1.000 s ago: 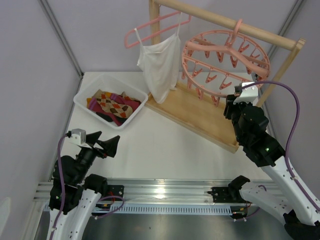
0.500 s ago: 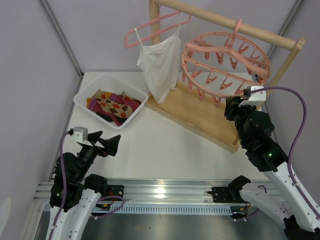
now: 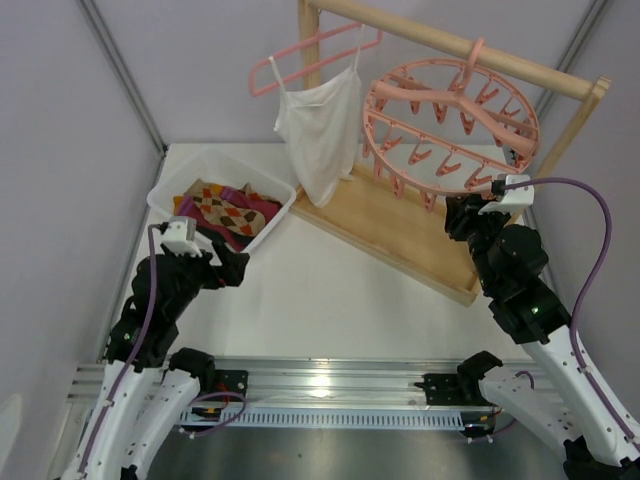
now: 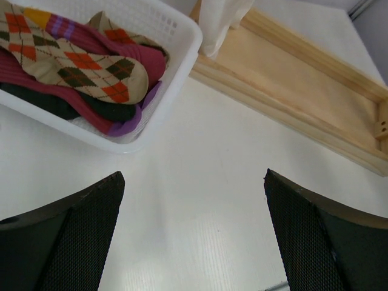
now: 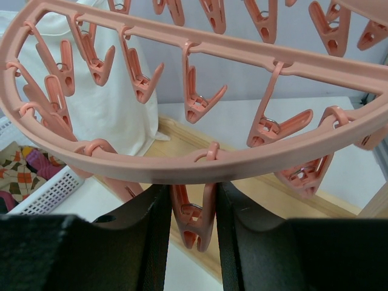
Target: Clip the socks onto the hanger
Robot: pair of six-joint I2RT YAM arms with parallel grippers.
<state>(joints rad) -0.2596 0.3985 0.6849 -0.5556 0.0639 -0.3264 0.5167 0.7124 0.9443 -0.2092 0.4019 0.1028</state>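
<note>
Squeezing one dangling pink plastic clip [image 5: 194, 221] on the near rim of the round pink plastic drying hanger [image 5: 182, 165], the right gripper [image 5: 193, 193] is clamping it from both sides, jaws pressing on it. Whether the clip mouth is opening, can't tell. No sock is hanging there.

The left gripper [image 4: 193, 182] is hovering with jaws wide apart, carrying nothing, over the white surface [image 4: 206, 133] just beside the white plastic basket [image 4: 182, 51]. The small fabric socks [image 4: 79, 66] are all lying piled in that basket, tan argyle on top, maroon, purple and black underneath. None are on the hanger, so the task is looking barely begun. The likely step is the left going for a sock while the right is readying a clip.

Risks:
- The hanger is hanging freely from the wooden rail [image 3: 450, 45]. Any pull from the right could be tilting or swinging it, and the clip could be slipping out of the jaws.
- The socks are overlapping, so a grab may be lifting two, or dragging the light basket.
- A limp sock edge may be missing the clip mouth.
- The basket and hanger are well apart, with the white camisole [image 3: 320, 130] hanging between them, so it may be snagging.
</note>
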